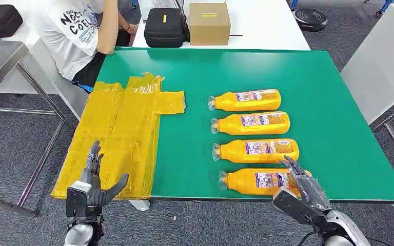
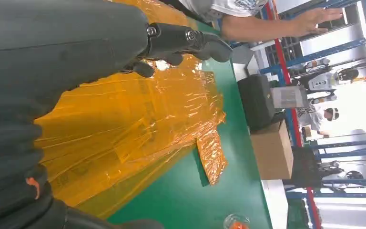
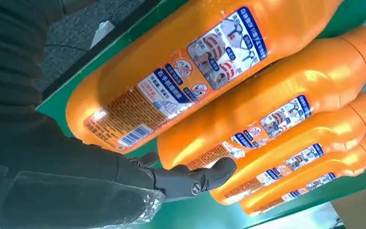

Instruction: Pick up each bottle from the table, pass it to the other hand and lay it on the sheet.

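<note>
Right hand (image 1: 300,179) over nearest bottle (image 1: 259,181) (unheld)

Four glossy orange plastic bottles (image 1: 250,100) with smooth printed paper-like labels, crinkled shiny yellow plastic sheet (image 1: 118,138), matt green table top (image 1: 333,128), plain brown cardboard box (image 1: 209,23), black fabric-look case (image 1: 165,26), rough grey carpet floor (image 1: 10,154)

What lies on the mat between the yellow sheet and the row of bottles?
Nothing: the head view shows bare green mat between the yellow sheet and the four orange bottles.
</note>
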`<act>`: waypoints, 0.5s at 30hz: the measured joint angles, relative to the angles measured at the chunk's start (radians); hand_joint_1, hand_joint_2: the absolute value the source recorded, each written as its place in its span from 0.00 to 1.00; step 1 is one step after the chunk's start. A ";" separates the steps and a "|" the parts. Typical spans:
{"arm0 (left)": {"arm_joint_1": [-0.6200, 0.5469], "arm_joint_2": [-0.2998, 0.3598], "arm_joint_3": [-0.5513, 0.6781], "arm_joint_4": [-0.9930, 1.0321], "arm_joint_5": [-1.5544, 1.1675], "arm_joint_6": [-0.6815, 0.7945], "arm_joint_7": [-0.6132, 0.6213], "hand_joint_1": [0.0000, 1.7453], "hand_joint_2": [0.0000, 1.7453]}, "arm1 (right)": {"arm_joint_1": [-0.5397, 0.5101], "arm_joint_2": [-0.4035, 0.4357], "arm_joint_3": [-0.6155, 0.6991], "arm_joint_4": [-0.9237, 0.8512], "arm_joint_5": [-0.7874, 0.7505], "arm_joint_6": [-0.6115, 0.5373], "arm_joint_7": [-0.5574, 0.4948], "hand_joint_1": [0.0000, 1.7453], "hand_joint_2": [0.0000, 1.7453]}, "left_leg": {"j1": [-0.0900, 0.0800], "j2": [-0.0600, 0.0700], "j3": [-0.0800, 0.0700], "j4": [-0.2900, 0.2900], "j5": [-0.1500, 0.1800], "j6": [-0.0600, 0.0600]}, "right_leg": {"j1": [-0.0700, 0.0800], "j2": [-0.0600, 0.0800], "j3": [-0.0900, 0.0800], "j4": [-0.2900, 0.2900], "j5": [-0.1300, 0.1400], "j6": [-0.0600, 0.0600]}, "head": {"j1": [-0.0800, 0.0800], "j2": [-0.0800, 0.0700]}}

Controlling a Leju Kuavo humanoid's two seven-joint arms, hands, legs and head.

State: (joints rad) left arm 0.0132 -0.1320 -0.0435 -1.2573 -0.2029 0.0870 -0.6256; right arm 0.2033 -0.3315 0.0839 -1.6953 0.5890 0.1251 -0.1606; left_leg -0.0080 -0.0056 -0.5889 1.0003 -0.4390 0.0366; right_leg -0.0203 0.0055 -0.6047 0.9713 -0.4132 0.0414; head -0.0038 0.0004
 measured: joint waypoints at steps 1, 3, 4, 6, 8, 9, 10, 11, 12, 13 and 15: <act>0.000 0.000 -0.001 0.001 0.002 0.000 0.000 0.00 1.00 | -0.001 0.000 0.000 0.000 0.000 0.000 0.000 0.00 1.00 | 0.000 0.000 0.000 0.000 0.000 0.000 | 0.000 0.000 0.000 0.000 0.000 0.000 | 0.000 0.000; 0.000 0.000 -0.002 0.005 0.002 0.000 0.000 0.00 1.00 | -0.002 0.000 0.000 0.001 0.000 0.000 0.000 0.00 1.00 | 0.000 0.000 0.000 0.000 0.000 0.000 | 0.000 0.000 0.000 0.000 0.000 0.000 | 0.000 0.000; 0.000 0.000 -0.003 0.006 0.002 0.000 0.000 0.00 1.00 | -0.002 0.000 0.000 0.001 0.000 0.000 0.000 0.00 1.00 | 0.000 0.000 0.000 0.000 0.000 0.000 | 0.000 0.000 0.000 0.000 0.000 0.000 | 0.000 0.000; 0.000 0.000 -0.005 0.007 0.002 0.000 0.000 0.00 1.00 | -0.003 0.000 0.000 0.001 0.000 0.000 0.000 0.00 1.00 | 0.000 0.000 0.000 0.000 0.000 0.000 | 0.000 0.000 0.000 0.000 0.000 0.000 | 0.000 0.000; 0.000 0.000 -0.005 0.008 0.002 0.000 0.000 0.00 1.00 | -0.004 0.000 0.000 0.001 0.000 0.000 0.000 0.00 1.00 | 0.000 0.000 0.000 0.000 0.000 0.000 | 0.000 0.000 0.000 0.000 0.000 0.000 | 0.000 0.000; 0.000 0.000 -0.005 0.008 0.002 0.000 0.000 0.00 1.00 | -0.004 0.000 0.000 0.001 0.000 0.000 0.000 0.00 1.00 | 0.000 0.000 0.000 0.000 0.000 0.000 | 0.000 0.000 0.000 0.000 0.000 0.000 | 0.000 0.000; 0.000 0.000 -0.005 0.008 0.002 0.000 0.000 0.00 1.00 | -0.005 0.000 0.000 0.001 0.000 0.000 0.000 0.00 1.00 | 0.000 0.000 0.000 0.000 0.000 0.000 | 0.000 0.000 0.000 0.000 0.000 0.000 | 0.000 0.000; 0.000 0.000 -0.005 0.008 0.002 0.000 0.000 0.00 1.00 | -0.006 0.000 0.000 0.001 0.000 0.000 0.000 0.00 1.00 | 0.000 0.000 0.000 0.000 0.000 0.000 | 0.000 0.000 0.000 0.000 0.000 0.000 | 0.000 0.000; 0.000 0.000 -0.005 0.008 0.003 0.000 0.000 0.00 1.00 | -0.007 0.000 0.000 0.001 0.001 0.000 0.002 0.00 1.00 | 0.000 0.000 0.000 0.000 0.000 0.000 | 0.000 0.000 0.000 0.000 0.000 0.000 | 0.000 0.000; 0.000 0.000 -0.005 0.008 0.004 0.000 0.000 0.00 1.00 | -0.007 -0.002 0.000 0.002 0.002 0.002 0.003 0.00 1.00 | 0.000 0.000 0.000 0.000 0.000 0.000 | 0.000 0.000 0.000 0.000 0.000 0.000 | 0.000 0.000; 0.000 0.000 -0.006 0.010 0.009 0.002 -0.001 0.00 1.00 | -0.008 -0.008 0.000 0.007 0.003 0.005 0.005 0.00 1.00 | 0.000 0.000 0.000 0.000 0.000 0.000 | 0.000 0.000 0.000 0.000 0.000 0.000 | 0.000 0.000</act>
State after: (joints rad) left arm 0.0129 -0.1324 -0.0492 -1.2478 -0.1942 0.0889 -0.6264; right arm 0.1955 -0.3391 0.0843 -1.6884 0.5924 0.1297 -0.1553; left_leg -0.0081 -0.0057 -0.5890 1.0002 -0.4390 0.0366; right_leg -0.0204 0.0055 -0.6045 0.9713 -0.4131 0.0414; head -0.0038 0.0004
